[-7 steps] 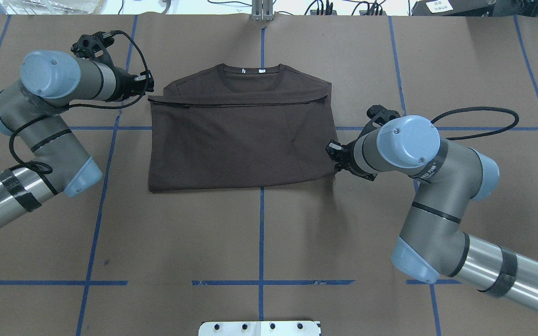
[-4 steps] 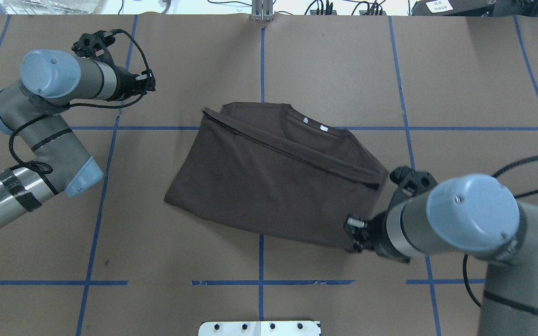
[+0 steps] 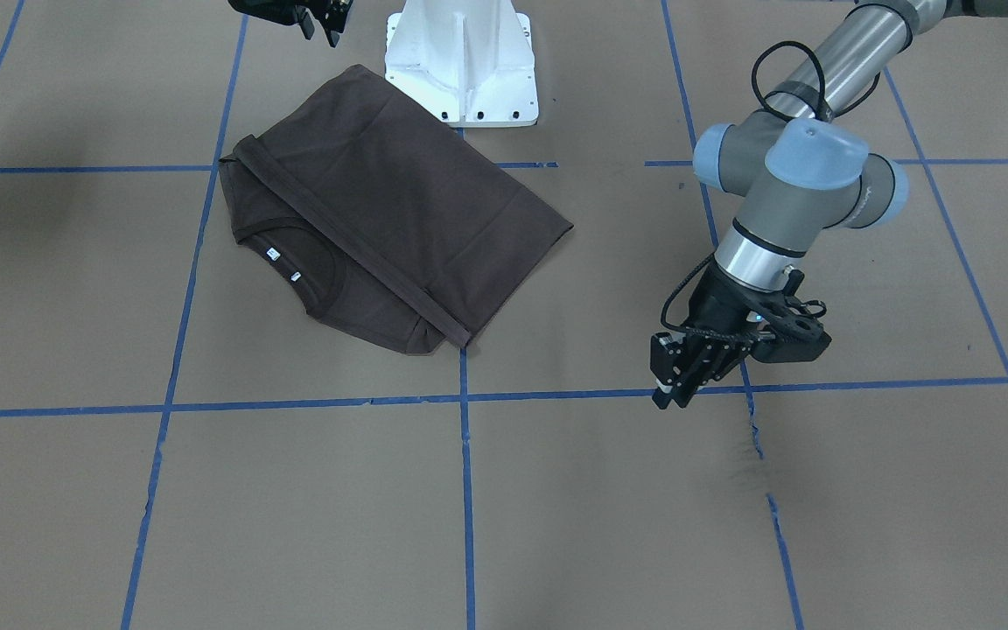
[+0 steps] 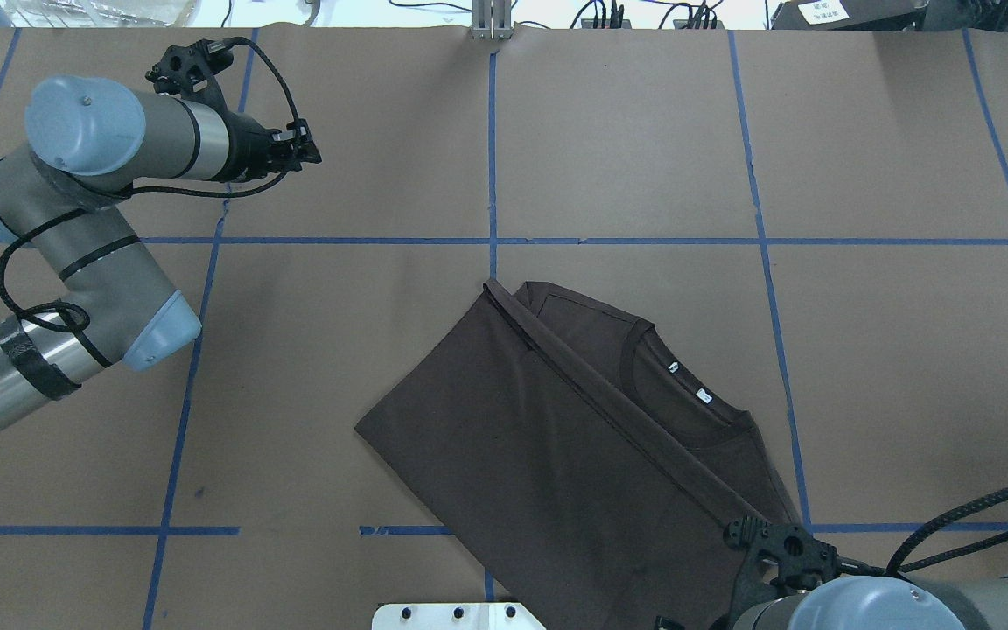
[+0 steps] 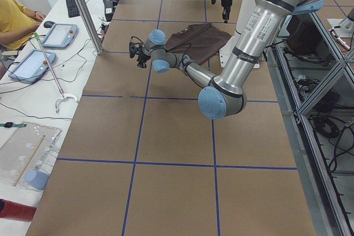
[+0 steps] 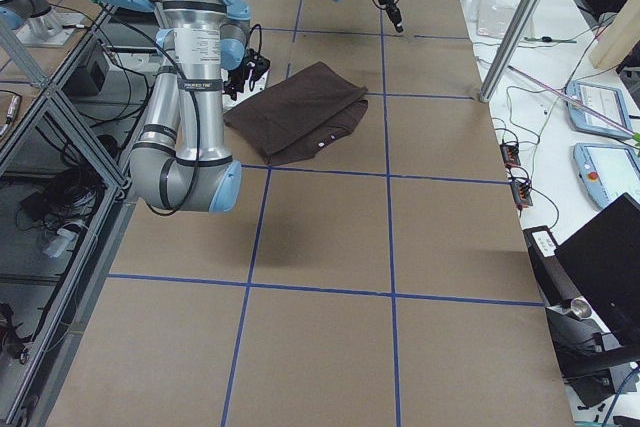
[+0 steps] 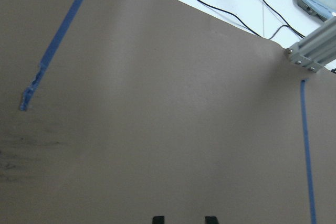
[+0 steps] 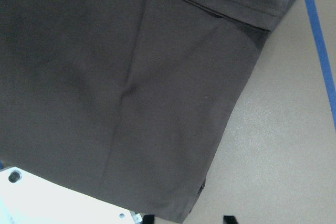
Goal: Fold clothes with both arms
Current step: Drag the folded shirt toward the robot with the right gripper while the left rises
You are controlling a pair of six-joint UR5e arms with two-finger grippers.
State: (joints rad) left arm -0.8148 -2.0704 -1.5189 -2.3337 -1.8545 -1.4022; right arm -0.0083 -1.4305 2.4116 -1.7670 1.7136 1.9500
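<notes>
Looks mid-reposition: right claw gaping, empty, over shirt corner; left claw half-open, empty, moving clear of shirt to avoid snags.

Bare counter lies open all around the left end effector, while near the robot the slanted T-shirt and white pedestal crowd the right end effector.

T-shirt: matt cloth | table cover: matt paper | left arm: glossy metal
</notes>
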